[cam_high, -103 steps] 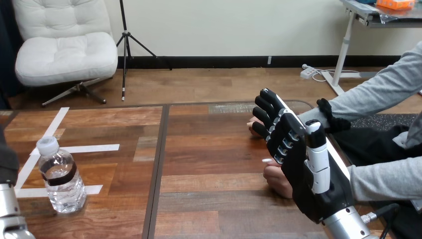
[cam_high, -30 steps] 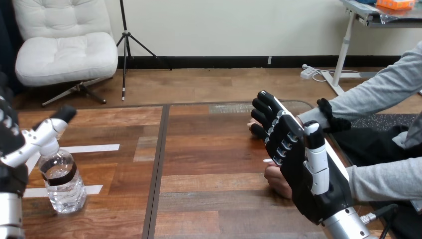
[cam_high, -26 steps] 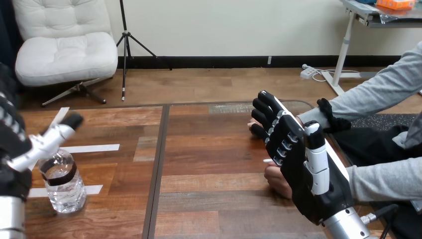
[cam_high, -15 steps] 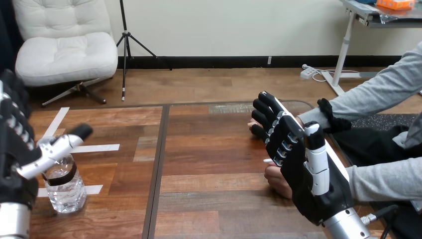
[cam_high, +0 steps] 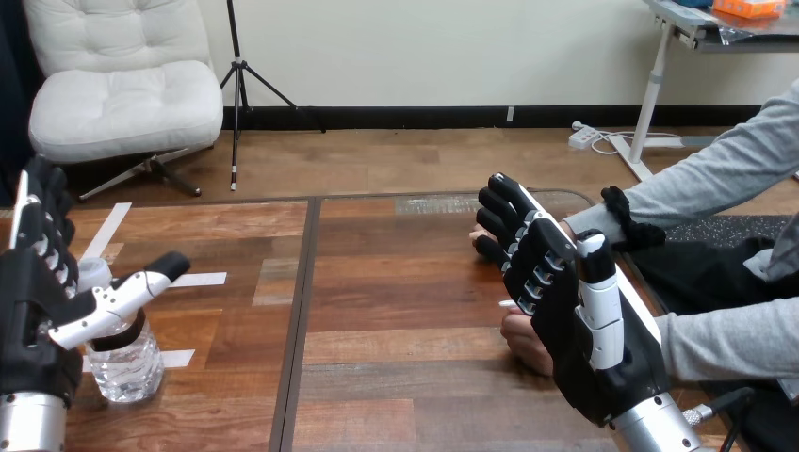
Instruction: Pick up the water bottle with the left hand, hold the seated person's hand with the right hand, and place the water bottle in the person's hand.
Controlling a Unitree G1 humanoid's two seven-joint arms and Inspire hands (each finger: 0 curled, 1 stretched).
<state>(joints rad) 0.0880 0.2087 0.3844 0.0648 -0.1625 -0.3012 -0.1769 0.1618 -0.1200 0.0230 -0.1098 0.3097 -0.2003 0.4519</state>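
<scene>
1. Table (cam_high: 405, 282): wooden, in two panels with a dark seam running away from the robot; white tape strips (cam_high: 203, 279) on the left panel.

2. Right robot hand (cam_high: 575, 330): raised on edge over the right panel, black palm and thumb side turned to the camera. Fingers (cam_high: 504, 212) only slightly bent and spread, wrapped round nothing visible. Set in front of both of the person's hands and covering part of each; contact with either not possible to tell.

3. Left robot hand (cam_high: 33, 325): at the left edge, upright and wide open. Fingers (cam_high: 47, 226) straight and pointing up, thumb (cam_high: 132, 292) stretched out to the right across the front of the bottle's neck. Nothing gripped; touching the bottle or just short of it, not possible to tell.

4. Person's nearer hand (cam_high: 523, 347): resting on the table at its right side, partly behind the right robot hand.

5. Person's farther hand (cam_high: 482, 234): beyond the first, showing past the right robot hand's fingertips.

6. Water bottle (cam_high: 122, 363): clear, dark band round the middle, white cap (cam_high: 92, 273); standing upright on the left panel among the tape strips, just behind the left robot hand, well apart from the person's hands.
</scene>
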